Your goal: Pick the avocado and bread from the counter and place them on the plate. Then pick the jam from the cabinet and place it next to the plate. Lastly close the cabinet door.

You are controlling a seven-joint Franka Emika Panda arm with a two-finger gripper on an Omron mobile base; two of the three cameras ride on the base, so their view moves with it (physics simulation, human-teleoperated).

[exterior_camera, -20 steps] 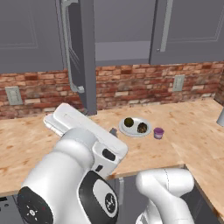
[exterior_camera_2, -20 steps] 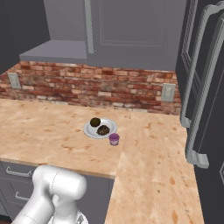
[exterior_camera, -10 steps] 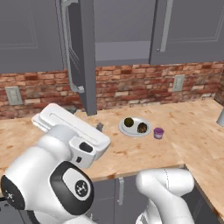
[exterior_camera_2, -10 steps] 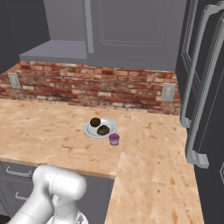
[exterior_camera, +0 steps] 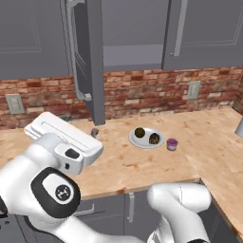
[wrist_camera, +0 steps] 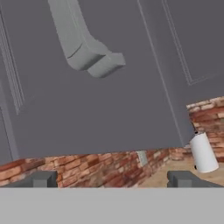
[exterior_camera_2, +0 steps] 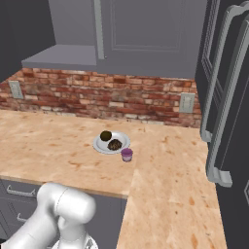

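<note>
The plate (exterior_camera: pixel 146 142) (exterior_camera_2: pixel 101 146) sits on the counter (exterior_camera: pixel 118 163) (exterior_camera_2: pixel 48 146). On it lie the olive-green avocado (exterior_camera: pixel 139 132) (exterior_camera_2: pixel 105 135) and the brown bread (exterior_camera: pixel 154 139) (exterior_camera_2: pixel 115 144). The jam (exterior_camera: pixel 172 144) (exterior_camera_2: pixel 127 154) stands just beside the plate's rim. The cabinet door (exterior_camera: pixel 90 61) (wrist_camera: pixel 109 87) hangs open, showing the cabinet shelf (exterior_camera: pixel 133 61) (exterior_camera_2: pixel 63 56). My gripper (wrist_camera: pixel 113 179) is open and holds nothing. It faces the door's outer panel just below the handle's lower end (wrist_camera: pixel 87 59). Two dark fingertips show beneath the door's bottom edge.
A brick backsplash with outlets (exterior_camera: pixel 193 89) (exterior_camera_2: pixel 186 102) runs behind the counter. A white cylinder (wrist_camera: pixel 203 153) stands on the counter at the right of the hand view. Tall dark doors with long handles (exterior_camera_2: pixel 221 97) rise at the counter's right end.
My arm has swung left in the left base view, carrying the hand toward the open cabinet door. The gripper has stayed open. Plate, food and jam have not moved.
</note>
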